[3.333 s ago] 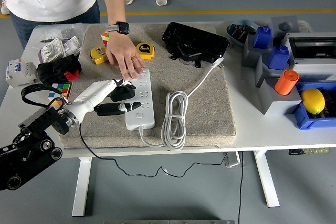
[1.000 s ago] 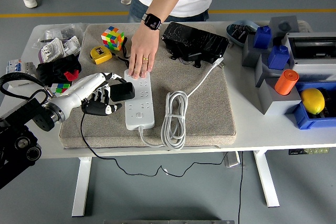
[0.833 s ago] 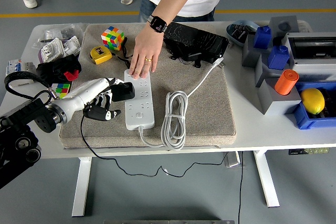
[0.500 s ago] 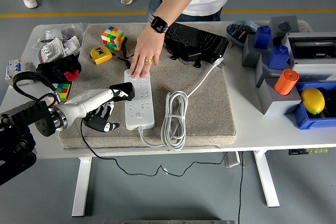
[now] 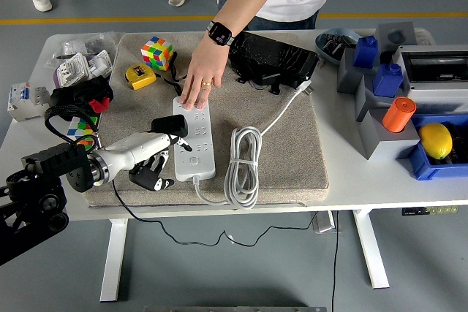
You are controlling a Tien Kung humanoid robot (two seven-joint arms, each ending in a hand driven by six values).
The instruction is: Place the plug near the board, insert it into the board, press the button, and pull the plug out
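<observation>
Drawn back toward the worktop's [image 5: 351,188] near edge, the left hand [image 5: 150,158] is closed just below the plug [image 5: 170,125], which is still in the board [image 5: 194,137]. Person's hand [image 5: 196,87] pins the board's far end. Press the button next.

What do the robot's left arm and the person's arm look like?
The robot's left arm is black with round joints and a looping black cable; its left hand is white with black fingers. The person's hand wears a ring, with a black smartwatch on a bare forearm.
</observation>
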